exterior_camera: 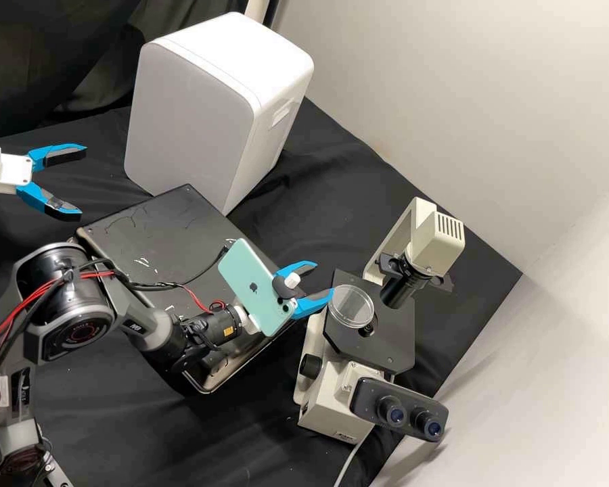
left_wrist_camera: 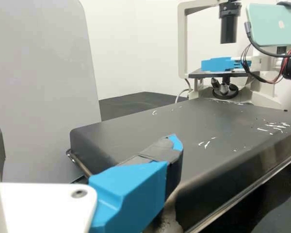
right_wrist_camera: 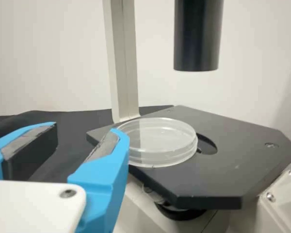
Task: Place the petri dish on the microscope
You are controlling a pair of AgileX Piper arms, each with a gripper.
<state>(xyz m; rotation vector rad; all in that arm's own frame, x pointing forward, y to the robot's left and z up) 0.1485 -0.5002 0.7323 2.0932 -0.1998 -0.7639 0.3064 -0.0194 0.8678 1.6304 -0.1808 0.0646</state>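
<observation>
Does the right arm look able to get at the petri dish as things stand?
Probably yes: the right pincer is open close beside the petri dish on the microscope stage, with nothing between them, and the black tube hangs well above.
</observation>
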